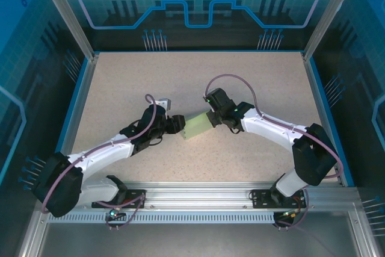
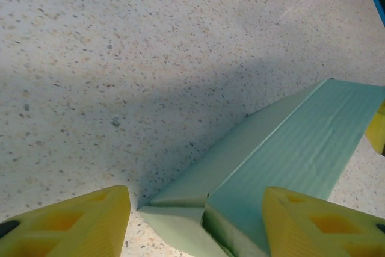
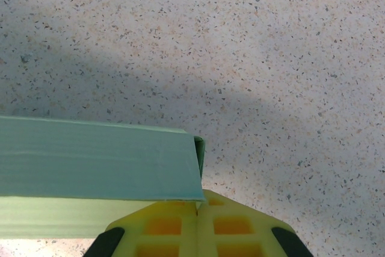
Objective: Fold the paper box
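Between the pressed-together fingers (image 3: 162,227) of the right gripper (image 3: 197,206), the 3 o'clock end of the paper box (image 1: 196,127) was pinched, while its 9 o'clock end was straddled by the wide-spread left gripper (image 2: 197,194), near the centre of the speckled table (image 1: 252,76). Thin, light and easily creased, the card was judged best taken at its edges, with the opposing grippers the nearest obstruction.

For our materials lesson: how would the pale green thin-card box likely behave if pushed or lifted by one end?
Probably light: the pale green thin-card box has thin walls, seen at its end. Likely to flex or dent rather than stay stiff; its top face looks rippled. Its flat faces suggest sliding, not rolling, across the speckled table.
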### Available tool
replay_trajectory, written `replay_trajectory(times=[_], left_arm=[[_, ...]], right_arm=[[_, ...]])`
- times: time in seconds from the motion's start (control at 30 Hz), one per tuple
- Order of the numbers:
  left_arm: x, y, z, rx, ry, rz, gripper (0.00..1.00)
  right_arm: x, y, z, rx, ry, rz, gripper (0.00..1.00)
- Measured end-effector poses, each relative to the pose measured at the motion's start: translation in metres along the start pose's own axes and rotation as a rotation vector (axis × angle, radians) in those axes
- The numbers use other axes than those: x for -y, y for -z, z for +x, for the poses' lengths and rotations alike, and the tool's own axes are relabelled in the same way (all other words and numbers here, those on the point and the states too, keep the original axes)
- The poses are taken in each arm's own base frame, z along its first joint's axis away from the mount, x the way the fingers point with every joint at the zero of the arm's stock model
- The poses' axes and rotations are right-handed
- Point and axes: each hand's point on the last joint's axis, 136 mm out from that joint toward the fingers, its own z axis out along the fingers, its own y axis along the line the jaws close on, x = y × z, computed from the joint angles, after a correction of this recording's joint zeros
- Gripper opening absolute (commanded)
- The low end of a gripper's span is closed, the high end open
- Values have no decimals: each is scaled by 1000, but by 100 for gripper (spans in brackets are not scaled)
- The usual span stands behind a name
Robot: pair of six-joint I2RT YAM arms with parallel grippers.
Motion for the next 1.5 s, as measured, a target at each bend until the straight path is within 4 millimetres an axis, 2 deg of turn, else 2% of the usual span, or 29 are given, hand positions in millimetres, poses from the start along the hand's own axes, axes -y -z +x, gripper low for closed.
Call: replay_trajectory(times=[0.4,0.7,1.1,1.33,1.5], left_arm=[[4,-9,8,-23,32,44,61],[2,-16,9,-20,30,41,62],[2,-20,9,-7,24,46,61],[1,-20,8,-3,22,41,62],[1,-20,8,-3,13,41,61]], right_arm=[[0,0,1,-15,5,2,11],[3,2,5,-31,28,16,27],[4,23,9,-40,54,-18,47],[2,47,-6,16,31,-112,56],[19,44,-24,37,-80,-232,58]])
